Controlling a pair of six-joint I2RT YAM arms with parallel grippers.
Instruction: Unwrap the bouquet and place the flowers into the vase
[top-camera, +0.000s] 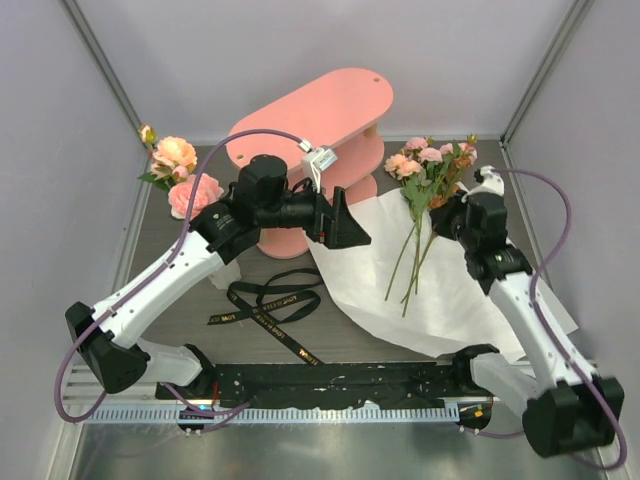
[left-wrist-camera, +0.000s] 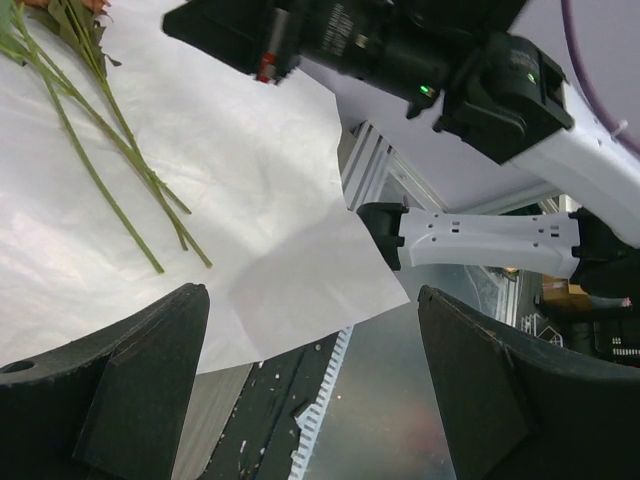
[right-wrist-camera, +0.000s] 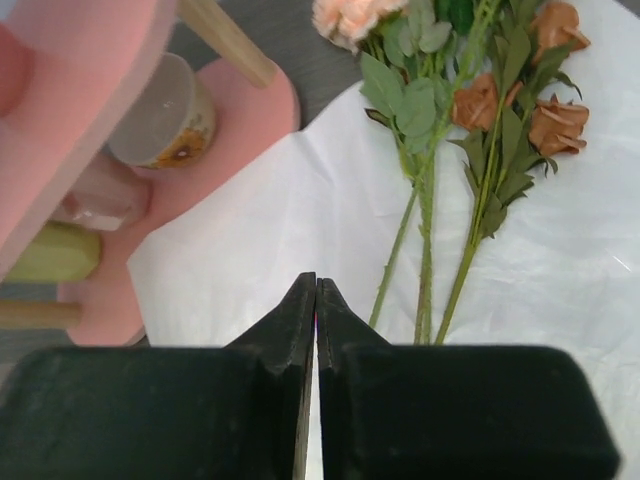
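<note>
Bouquet (top-camera: 428, 165) is out of its wrap, Sam. It lies on the paper (top-camera: 380, 270), which is spread flat over the right half of the table (top-camera: 340, 345), blooms toward the back edge, stems toward the front.

And the ribbon (top-camera: 270, 305) is off too, Lee, lying loose in a tangle near the middle of the front edge. I'd call the unwrapping done.

Agreed. Now look at the back left corner: a few pink and peach roses (top-camera: 178, 172) standing there, just left of the shelf (top-camera: 310, 110).

In the vase?

Can't tell. The left arm crosses in front and I can't make out the vase in any view. If they are, part of the placing is done. If not, all of it is left.

Either way, the bunch on the paper has to go across. End effectors?

Left end effector (left-wrist-camera: 315, 385) is spread wide and holds nothing. It's up over the near edge of the paper, in front of the shelf.

Right end effector (right-wrist-camera: 316, 285) is pressed fully shut, fingers flat together, nothing visible between them. It hangs over the paper just beside the stems, not around them.

So no flower is in hand right now. My read: it needs to open before it can take a stem.
</note>
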